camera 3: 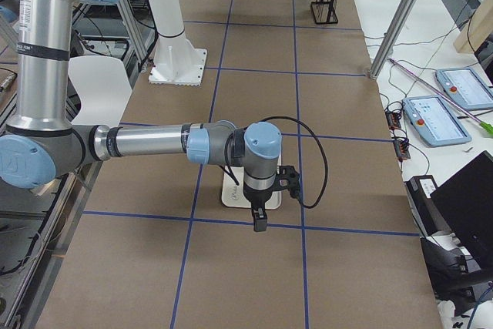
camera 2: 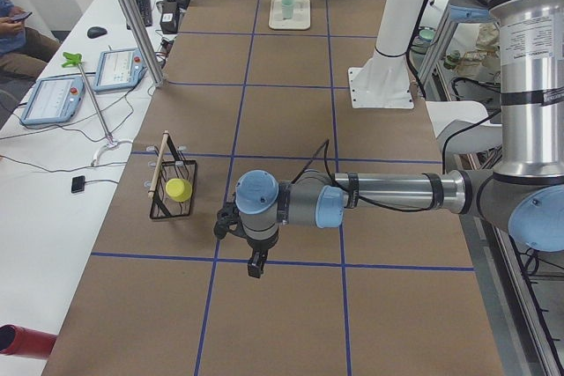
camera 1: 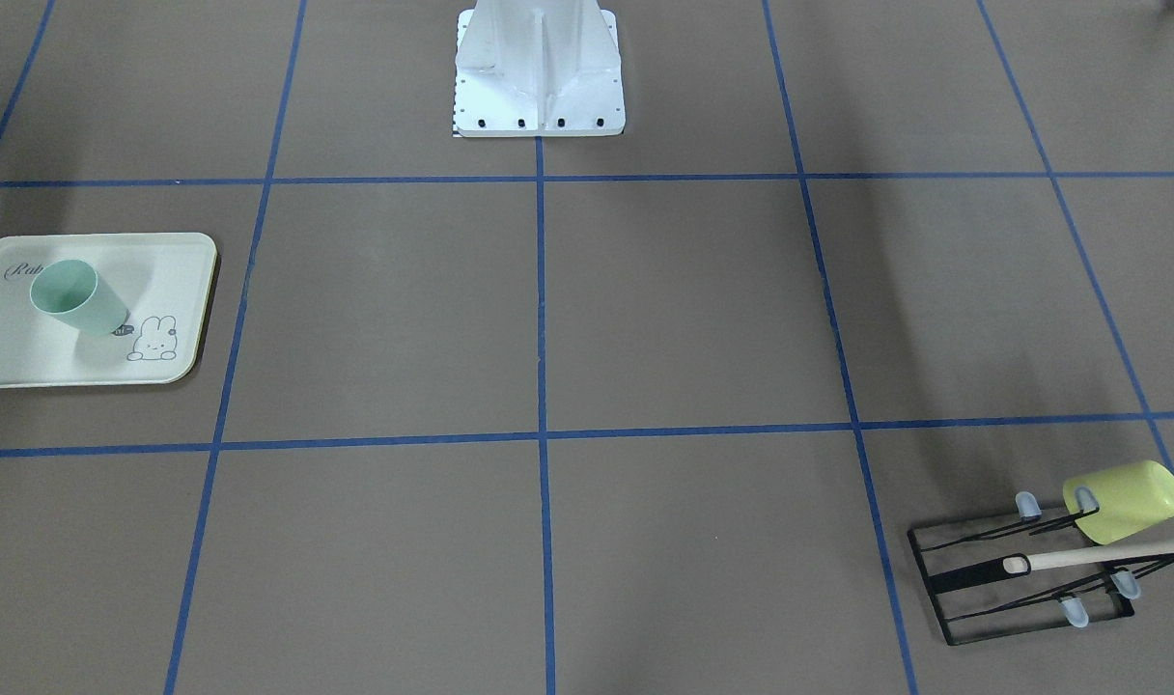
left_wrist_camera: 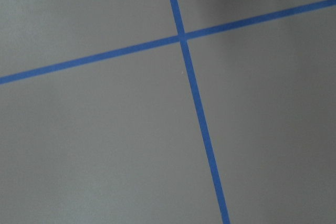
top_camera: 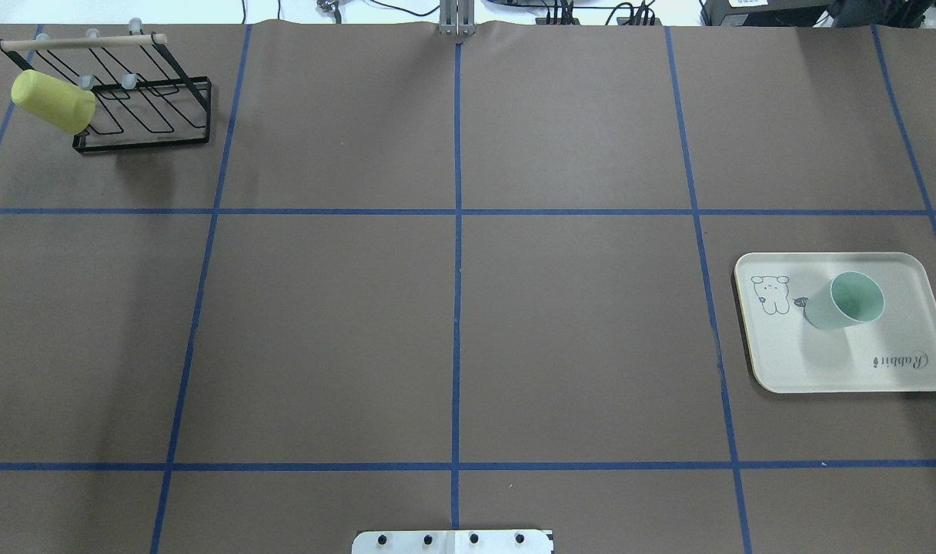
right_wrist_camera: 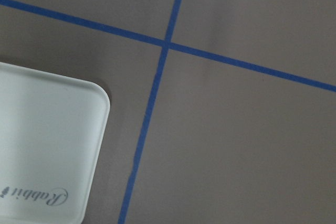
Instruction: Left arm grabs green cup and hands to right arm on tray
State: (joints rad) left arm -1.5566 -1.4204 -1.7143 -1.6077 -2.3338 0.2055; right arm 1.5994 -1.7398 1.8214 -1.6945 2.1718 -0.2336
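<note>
Right hand (camera 3: 259,223) aloft (grip unclear), tapered green cup (top_camera: 841,304) on flat tray (top_camera: 837,362)

Tray (top_camera: 899,377) right, wire rack (top_camera: 141,115) far left, well apart on the tabletop (top_camera: 452,331).
Tumbler (top_camera: 845,302) stands on the tray, just beside its bunny drawing, at the robot's right, mid-depth. Rack sits in the far left corner; a second cup (top_camera: 52,101) hangs at its left end. Robot base (top_camera: 452,542) at near edge, centre.
</note>
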